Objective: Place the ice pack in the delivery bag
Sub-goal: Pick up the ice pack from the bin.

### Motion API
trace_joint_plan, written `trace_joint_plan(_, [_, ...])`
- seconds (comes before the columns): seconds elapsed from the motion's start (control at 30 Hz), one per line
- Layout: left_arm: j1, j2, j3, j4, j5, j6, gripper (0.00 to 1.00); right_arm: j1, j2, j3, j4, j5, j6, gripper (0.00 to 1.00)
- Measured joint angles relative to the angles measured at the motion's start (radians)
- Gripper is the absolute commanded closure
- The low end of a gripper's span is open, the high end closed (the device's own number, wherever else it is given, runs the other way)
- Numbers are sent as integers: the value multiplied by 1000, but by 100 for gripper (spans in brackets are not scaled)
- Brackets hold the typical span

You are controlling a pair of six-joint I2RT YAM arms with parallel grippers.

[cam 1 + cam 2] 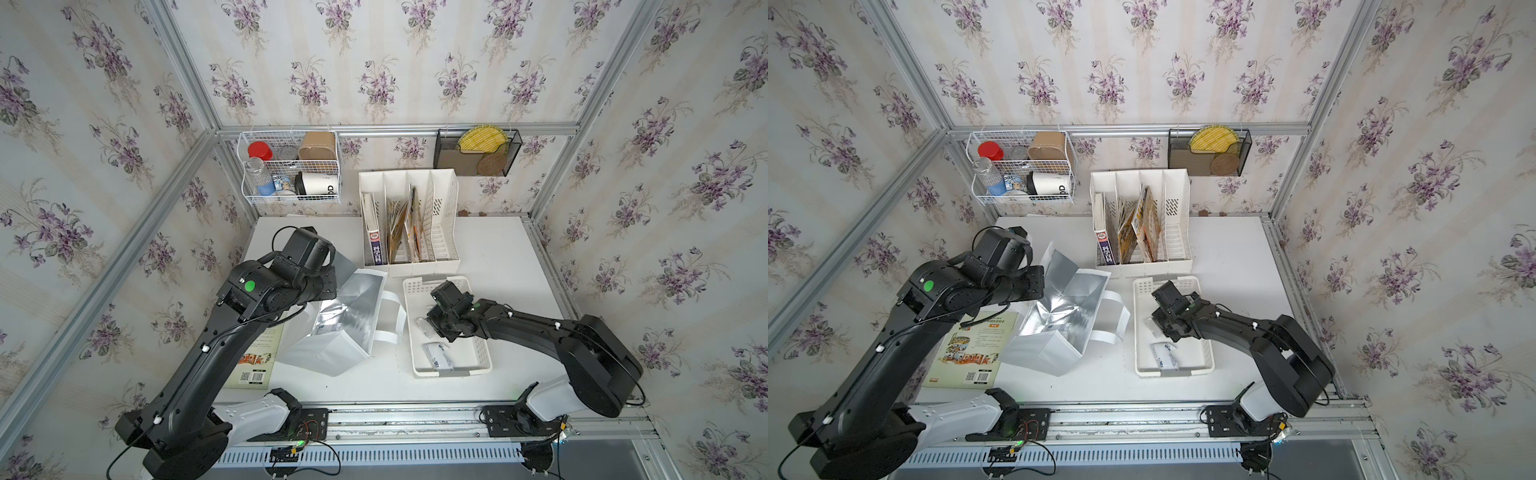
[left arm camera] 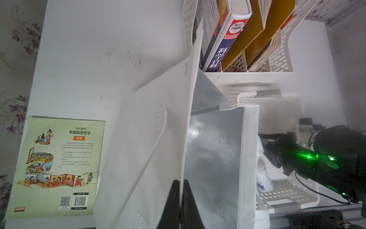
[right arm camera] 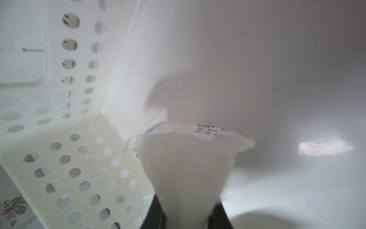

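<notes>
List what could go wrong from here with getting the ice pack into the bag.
1. The right gripper pinches the soft ice pack between its jaws near one end; it may sag and slip out on lifting.
2. The basket wall stands between pack and bag; a low carry could snag it.
3. Only the left gripper holds one bag wall up; the slumped mouth may deflect the pack.
</notes>
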Motion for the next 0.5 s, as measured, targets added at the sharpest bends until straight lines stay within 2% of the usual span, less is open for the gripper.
trace_joint_plan(0.27, [0,-4,0,1,-2,0,100,-44,-371,-74,-21,45,-160,100])
trace_joint_plan(0.5, [0,-11,-2,2,3,0,100,-16,-655,-91,174,-3,-382,100])
